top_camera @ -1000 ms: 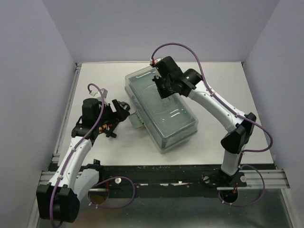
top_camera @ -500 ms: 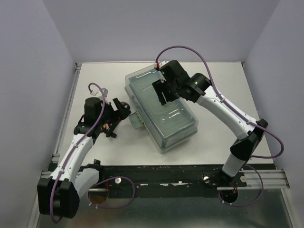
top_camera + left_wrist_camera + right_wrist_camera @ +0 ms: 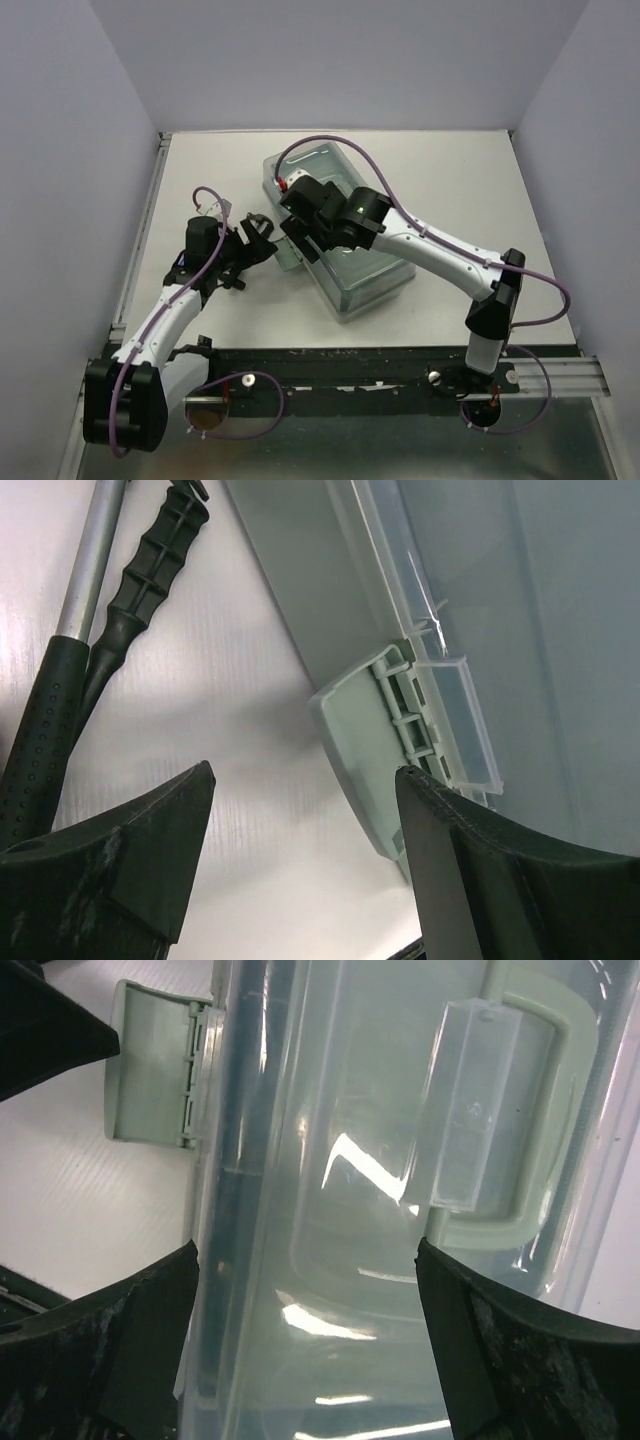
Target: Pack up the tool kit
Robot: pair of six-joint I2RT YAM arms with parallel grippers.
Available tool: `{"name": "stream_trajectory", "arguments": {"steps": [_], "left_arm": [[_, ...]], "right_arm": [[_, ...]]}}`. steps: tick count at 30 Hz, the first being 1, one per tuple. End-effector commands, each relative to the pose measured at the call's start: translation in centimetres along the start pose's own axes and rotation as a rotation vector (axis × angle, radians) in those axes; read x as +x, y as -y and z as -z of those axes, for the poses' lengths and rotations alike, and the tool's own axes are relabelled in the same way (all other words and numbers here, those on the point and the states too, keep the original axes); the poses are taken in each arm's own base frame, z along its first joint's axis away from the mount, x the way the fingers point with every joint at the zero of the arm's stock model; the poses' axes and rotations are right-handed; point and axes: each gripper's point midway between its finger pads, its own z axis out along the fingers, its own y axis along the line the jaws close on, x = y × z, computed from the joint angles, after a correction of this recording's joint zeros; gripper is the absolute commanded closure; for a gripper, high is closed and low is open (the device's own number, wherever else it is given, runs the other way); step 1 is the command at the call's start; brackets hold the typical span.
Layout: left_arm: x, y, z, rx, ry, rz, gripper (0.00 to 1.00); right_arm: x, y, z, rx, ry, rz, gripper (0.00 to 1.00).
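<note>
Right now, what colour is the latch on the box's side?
Pale grey-green; the latch shows best in the left wrist view.

L arm bent at elbow, wrist low; L gripper jaws wide apart. R arm reaches far across toward the L side (forearm nearly level), R gripper also spread wide.

In the middle of the table, a case set askew.
On its left side, a latch; just left of that, the left gripper, latch between its fingers; farther left on the table, two tool handles side by side. Above the case's left half, the right gripper.
</note>
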Motion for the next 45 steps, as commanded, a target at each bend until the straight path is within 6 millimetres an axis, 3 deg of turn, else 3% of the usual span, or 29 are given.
{"name": "stream_trajectory", "arguments": {"steps": [1, 6, 10, 20, 28, 32, 40, 45], "left_arm": [[0.6, 0.3, -0.6, 0.042, -0.017, -0.001, 0.18], [0.6, 0.5, -0.9, 0.059, -0.024, -0.007, 0.18], [0.5, 0.5, -0.9, 0.058, -0.021, -0.009, 0.19], [0.0, 0.7, -1.0, 0.056, -0.01, -0.019, 0.19], [-0.1, 0.9, -1.0, 0.067, -0.008, -0.022, 0.19], [-0.4, 2.1, -1.2, 0.114, 0.006, -0.024, 0.19], [0.2, 3.9, -3.7, 0.148, -0.035, -0.021, 0.18], [0.2, 4.3, -4.5, 0.179, -0.042, 0.008, 0.27]], "right_arm": [[-0.6, 1.5, -0.8, 0.149, -0.002, 0.063, 0.04], [-1.2, 1.4, -2.6, 0.19, -0.005, 0.134, 0.04], [-1.1, 2.9, -3.5, 0.316, -0.044, 0.199, 0.01], [-1.9, 5.7, -1.8, 0.401, -0.018, 0.236, 0.0], [-1.8, 7.1, -1.6, 0.404, -0.026, 0.217, 0.0], [-1.8, 6.1, -1.9, 0.343, -0.021, 0.222, 0.0], [-0.7, 4.1, -3.1, 0.296, -0.053, 0.231, 0.0], [-0.3, 2.3, -3.8, 0.193, -0.039, 0.218, 0.09]]}}
